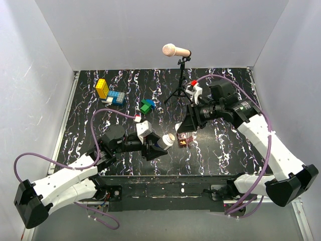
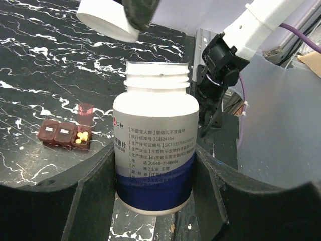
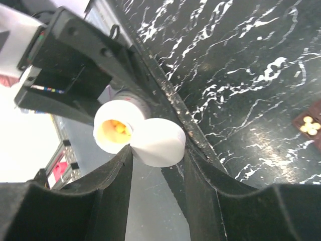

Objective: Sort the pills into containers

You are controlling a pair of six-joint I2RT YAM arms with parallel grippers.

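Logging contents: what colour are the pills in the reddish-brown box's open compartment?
Yellow pills, clearest in left wrist view.

Open tabletop right of the pill box; microphone tripod and toy blocks behind.

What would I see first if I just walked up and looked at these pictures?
The big white bottle jumps out: the left gripper holds it, cap off, with yellow pills showing inside. The right gripper holds the white cap right beside its mouth. Close by on the black marbled table lies a small reddish-brown pill box, more pills in its one open compartment.
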